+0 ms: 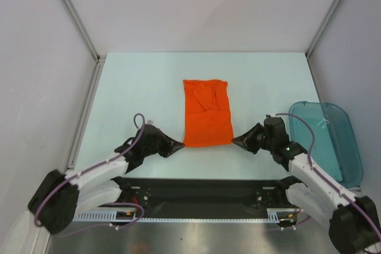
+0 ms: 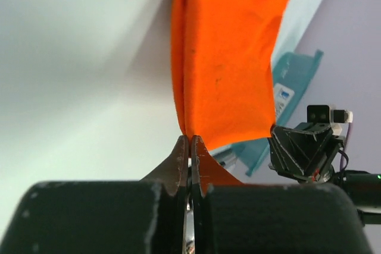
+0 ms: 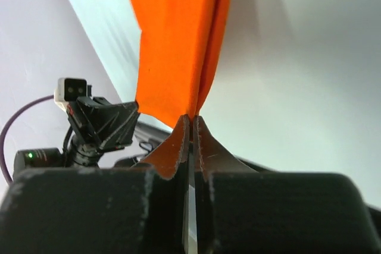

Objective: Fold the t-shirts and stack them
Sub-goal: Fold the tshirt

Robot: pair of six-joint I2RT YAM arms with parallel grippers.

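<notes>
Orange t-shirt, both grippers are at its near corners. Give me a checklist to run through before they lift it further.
1. Left gripper shut on the t-shirt's near left corner: ok.
2. Right gripper shut on its near right corner: ok.
3. Every layer caught in each pinch: cannot tell.
4. T-shirt lying flat on the table: no, near end already lifted.
5. Bin apart from the t-shirt, on the right: ok.
</notes>
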